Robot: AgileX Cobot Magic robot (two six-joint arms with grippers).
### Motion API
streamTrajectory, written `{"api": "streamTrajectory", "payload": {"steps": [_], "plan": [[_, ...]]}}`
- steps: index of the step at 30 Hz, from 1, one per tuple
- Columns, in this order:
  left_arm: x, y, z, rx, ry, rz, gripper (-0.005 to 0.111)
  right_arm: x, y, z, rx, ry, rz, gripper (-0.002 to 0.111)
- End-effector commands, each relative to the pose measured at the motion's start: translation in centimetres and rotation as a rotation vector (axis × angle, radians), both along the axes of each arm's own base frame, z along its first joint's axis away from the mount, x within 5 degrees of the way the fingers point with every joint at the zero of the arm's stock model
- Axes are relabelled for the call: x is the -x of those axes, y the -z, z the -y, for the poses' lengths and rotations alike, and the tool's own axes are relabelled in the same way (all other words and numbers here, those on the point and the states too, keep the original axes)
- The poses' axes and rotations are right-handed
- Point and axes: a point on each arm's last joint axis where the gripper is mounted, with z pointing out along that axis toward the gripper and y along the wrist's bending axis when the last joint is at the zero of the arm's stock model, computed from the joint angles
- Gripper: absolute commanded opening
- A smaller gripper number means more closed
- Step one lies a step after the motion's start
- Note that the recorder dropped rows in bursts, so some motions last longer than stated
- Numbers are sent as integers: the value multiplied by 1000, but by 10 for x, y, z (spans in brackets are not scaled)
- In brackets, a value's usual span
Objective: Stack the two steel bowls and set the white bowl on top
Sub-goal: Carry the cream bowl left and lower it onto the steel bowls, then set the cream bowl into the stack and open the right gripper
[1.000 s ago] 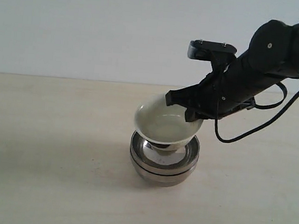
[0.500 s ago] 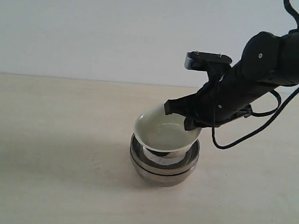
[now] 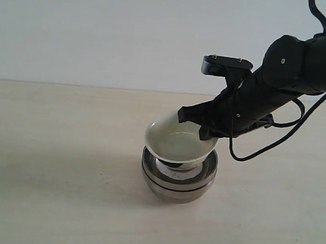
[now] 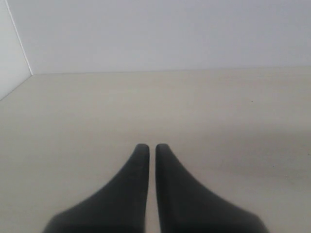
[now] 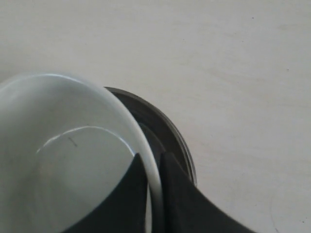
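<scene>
The two steel bowls (image 3: 177, 180) stand nested one inside the other in the middle of the table; their dark rims (image 5: 167, 131) curve past the fingers in the right wrist view. The white bowl (image 3: 176, 139) hangs tilted just above them, its base low inside the top steel bowl's mouth. My right gripper (image 3: 206, 126) is shut on the white bowl's (image 5: 63, 160) right rim, one finger inside and one outside (image 5: 154, 162). My left gripper (image 4: 148, 146) is shut on nothing over bare table, and is out of the exterior view.
The pale wooden table (image 3: 62, 147) runs back to a plain white wall. The right arm and its loose black cable (image 3: 265, 144) hang above the table to the right of the stack.
The right gripper has lowered the white bowl toward the steel stack. The bowl's base now sits lower in the upper steel bowl's mouth.
</scene>
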Motion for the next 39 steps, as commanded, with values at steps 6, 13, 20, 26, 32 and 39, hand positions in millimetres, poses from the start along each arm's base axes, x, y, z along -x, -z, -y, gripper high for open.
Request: {"api": "streamTrajectory", "payload": {"steps": [6, 13, 20, 26, 32, 39], "plan": [[0, 0, 0, 13, -3, 7, 4, -1, -1, -1, -14, 9, 5, 0], [0, 0, 0, 13, -3, 7, 4, -2, 6, -2, -5, 5, -8, 0], [0, 0, 0, 13, -3, 7, 4, -6, 15, -4, -15, 20, -15, 0], [0, 0, 0, 13, -3, 7, 4, -7, 21, -5, -9, 21, -28, 0], [0, 0, 0, 13, -3, 7, 4, -8, 31, -5, 0, 23, -54, 0], [0, 0, 0, 13, -3, 7, 4, -10, 33, -6, -2, 27, -45, 0]]}}
